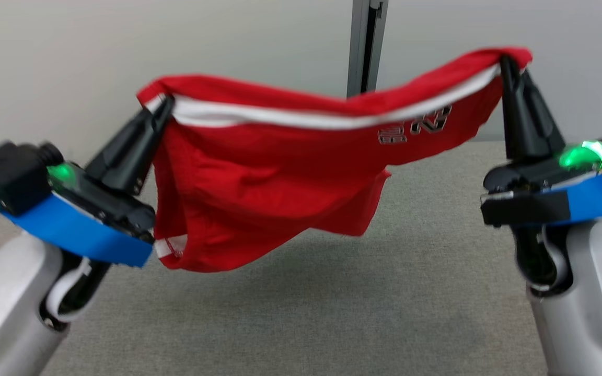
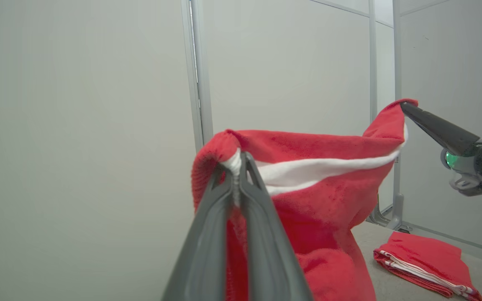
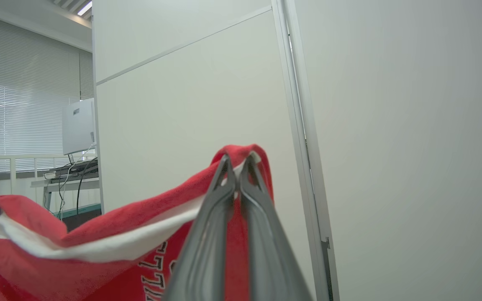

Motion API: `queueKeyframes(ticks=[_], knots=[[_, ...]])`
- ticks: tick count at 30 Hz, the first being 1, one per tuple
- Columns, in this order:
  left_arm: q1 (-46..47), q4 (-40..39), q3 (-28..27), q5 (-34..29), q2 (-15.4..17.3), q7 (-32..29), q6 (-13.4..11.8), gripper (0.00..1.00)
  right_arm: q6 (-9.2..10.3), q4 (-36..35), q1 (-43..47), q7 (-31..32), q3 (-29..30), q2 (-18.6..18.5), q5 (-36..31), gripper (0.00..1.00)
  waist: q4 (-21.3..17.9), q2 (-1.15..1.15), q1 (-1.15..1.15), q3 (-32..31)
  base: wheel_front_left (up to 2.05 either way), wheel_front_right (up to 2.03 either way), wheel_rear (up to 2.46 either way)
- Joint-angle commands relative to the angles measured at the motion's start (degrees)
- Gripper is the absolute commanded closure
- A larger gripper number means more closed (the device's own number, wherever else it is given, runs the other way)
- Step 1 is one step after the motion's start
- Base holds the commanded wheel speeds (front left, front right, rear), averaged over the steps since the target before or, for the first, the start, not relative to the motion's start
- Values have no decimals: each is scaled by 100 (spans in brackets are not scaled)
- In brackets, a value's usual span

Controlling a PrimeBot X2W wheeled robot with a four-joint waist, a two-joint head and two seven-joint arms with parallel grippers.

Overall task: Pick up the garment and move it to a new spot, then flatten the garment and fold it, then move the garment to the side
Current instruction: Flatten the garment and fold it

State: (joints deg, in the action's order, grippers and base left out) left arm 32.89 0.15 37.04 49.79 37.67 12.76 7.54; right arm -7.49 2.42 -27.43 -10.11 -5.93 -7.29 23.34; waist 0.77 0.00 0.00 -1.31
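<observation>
Tightly, left claw [image 1: 164, 103] and right claw [image 1: 505, 60] pinch the garment [image 1: 259, 177].

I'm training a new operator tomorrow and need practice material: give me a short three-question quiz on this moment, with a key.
1. True or false: the red garment lies flat on the grey surface.
2. What grips its white-striped edge? A. left gripper alone B. right gripper alone C. both
3. In the left wrist view, what lies at the lower right?
Key: 1 false, it hangs lifted. 2 C. 3 a second red garment, folded.
</observation>
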Motion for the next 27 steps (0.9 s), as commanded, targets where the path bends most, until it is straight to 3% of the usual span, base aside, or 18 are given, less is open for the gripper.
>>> queueKeyframes(ticks=[1, 6, 13, 18, 22, 27], knots=[[145, 100, 10, 121, 23, -90, -11, 100, 0, 36, -159, 100, -2, -51, -65, 100, -2, 0, 0, 49, 0, 0, 0], [728, 507, 140, 414, 52, -221, -11, 100, 0, 473, -923, 373, -94, -52, -365, 100, -46, 0, 0, 455, 0, 0, 0], [1834, 1358, 325, 475, -176, 134, -11, 100, 0, 1576, -2366, -3, -99, 114, -1221, 100, -62, 0, 0, 1222, 0, 0, 0], [2294, 1610, 141, 527, -473, 243, -11, 100, 0, 2155, -3081, -352, 309, 311, -1553, 100, -75, 0, 0, 1462, 0, 0, 0], [1729, 1493, -191, 555, -728, 243, -11, 100, 1, 2407, -2713, -471, 463, 366, -1556, 100, -124, 0, 0, 1411, 0, 0, 0], [579, 1531, -119, 686, -967, 242, -11, 100, 1, 2438, -1690, -510, 622, 388, -1319, 100, -183, 0, 0, 1221, 0, 0, 0]])
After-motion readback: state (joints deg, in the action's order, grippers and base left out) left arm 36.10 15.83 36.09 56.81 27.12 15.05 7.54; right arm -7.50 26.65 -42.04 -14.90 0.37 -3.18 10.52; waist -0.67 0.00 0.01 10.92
